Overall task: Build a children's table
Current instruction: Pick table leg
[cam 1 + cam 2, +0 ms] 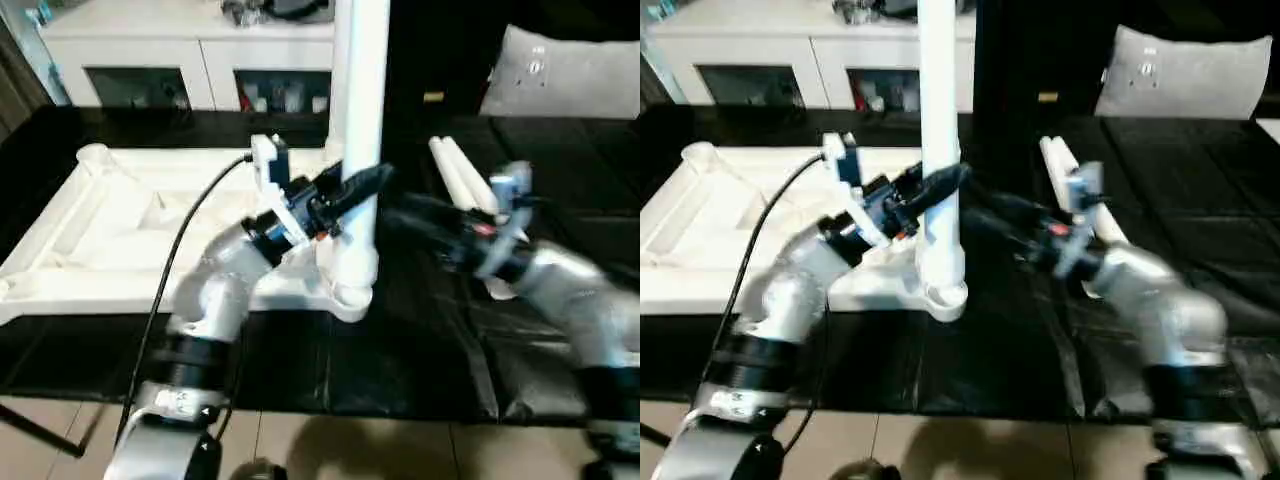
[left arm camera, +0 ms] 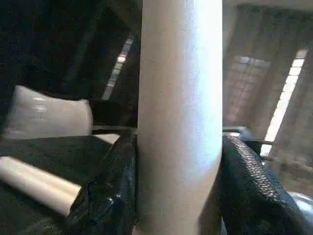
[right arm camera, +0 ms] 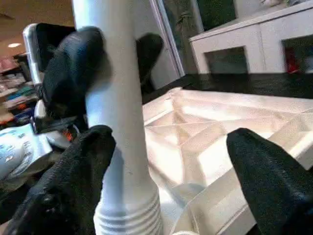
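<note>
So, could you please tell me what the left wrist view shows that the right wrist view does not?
Left wrist view: a spare leg lying on the black surface, with a grey cushion behind it. Right wrist view: the table top, ribbed underside up, the threaded end of the standing leg at its corner, the white cabinet, and the open right gripper. Both: the upright leg clamped by the left gripper.

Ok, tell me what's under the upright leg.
The leg stands in a round corner socket of the upside-down top, left gripper shut on it. Its threaded end shows just above the socket; what's inside is hidden.
</note>
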